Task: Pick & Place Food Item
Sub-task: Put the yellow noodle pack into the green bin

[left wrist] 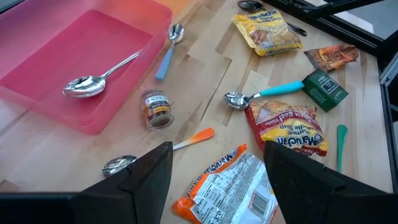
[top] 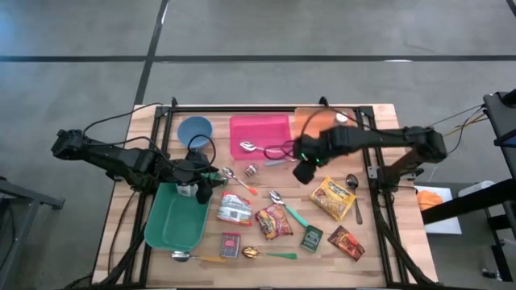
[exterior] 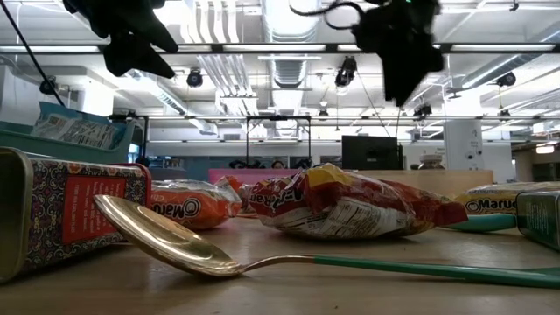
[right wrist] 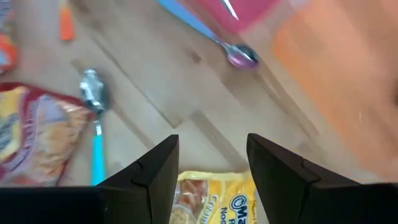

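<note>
The left pincer (top: pixel 203 184) hangs over the green tray's (top: pixel 165 229) upper corner, its fingers (left wrist: pixel 149 177) spread and empty. Just beside the tray lies a silver noodle packet (top: pixel 235 209). Well off from the tray, the right pincer (top: pixel 305 171) hovers above the counter (top: pixel 379 234), parted and empty, by a yellow noodle packet (top: pixel 333 197). A red noodle packet (top: pixel 274 221) lies between the two packets.

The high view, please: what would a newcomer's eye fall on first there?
Most likely the pink tray at the table's far edge, with a spoon lying in it. Next the bright ramen packets: a yellow one just under the right hand, a red one mid-table. The left hand hangs open at the green tray.
</note>
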`<act>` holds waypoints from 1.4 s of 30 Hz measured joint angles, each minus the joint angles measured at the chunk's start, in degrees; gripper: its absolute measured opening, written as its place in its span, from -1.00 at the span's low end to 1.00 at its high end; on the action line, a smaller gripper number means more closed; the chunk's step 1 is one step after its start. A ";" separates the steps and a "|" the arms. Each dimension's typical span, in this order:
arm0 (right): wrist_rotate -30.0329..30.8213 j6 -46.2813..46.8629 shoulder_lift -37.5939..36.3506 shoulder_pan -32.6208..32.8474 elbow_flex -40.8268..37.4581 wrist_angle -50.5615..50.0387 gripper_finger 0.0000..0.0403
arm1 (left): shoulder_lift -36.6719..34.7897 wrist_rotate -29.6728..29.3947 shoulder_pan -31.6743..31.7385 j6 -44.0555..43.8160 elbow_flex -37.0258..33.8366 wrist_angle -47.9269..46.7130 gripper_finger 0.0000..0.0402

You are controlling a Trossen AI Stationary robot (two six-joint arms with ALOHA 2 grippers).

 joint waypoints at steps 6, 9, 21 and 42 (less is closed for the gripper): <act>6.53 12.98 -4.01 6.82 -9.69 1.17 -0.11 | 0.00 -0.05 0.01 0.19 0.00 0.26 0.27; 7.00 18.37 -6.36 9.99 -13.47 1.96 -0.19 | 0.00 -2.02 0.04 3.07 0.00 1.13 0.27; 8.60 40.24 -15.30 22.79 -24.34 7.11 -0.69 | 0.09 -2.84 0.42 4.64 0.00 4.40 0.27; 2.79 48.80 -12.39 27.05 -32.70 8.02 -0.74 | 0.04 -2.86 2.10 4.40 0.00 5.19 0.27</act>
